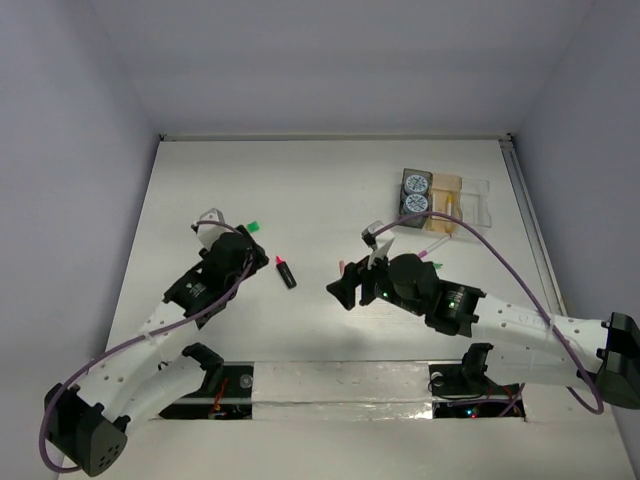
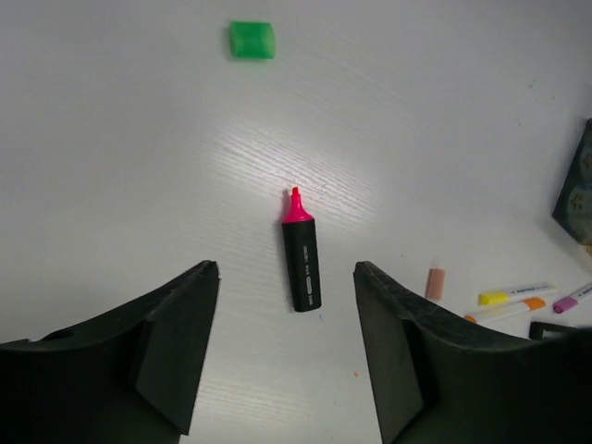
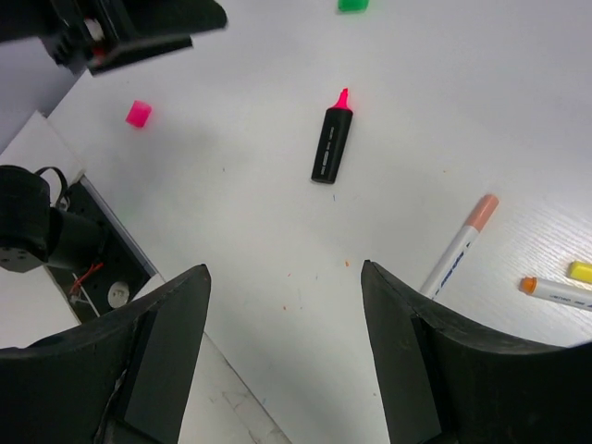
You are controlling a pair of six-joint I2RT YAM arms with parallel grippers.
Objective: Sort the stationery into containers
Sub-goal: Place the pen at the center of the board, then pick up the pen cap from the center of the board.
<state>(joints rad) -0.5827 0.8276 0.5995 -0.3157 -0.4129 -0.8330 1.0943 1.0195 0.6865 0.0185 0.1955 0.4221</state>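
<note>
black pink-tipped highlighter (image 2: 302, 262) flat on table (image 2: 120, 148)

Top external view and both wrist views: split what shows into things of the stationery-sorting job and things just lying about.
Job in hand:
- uncapped pink highlighter
- pens near the right arm
- the containers, beside a dark box with two round patterns

Lying about:
- loose green cap
- loose pink cap
Both probably came off highlighters.

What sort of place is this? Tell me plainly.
Probably a robot lab test cell: a white table boxed in by plain walls, two robot arms bolted at its edge, loose pens.
</note>
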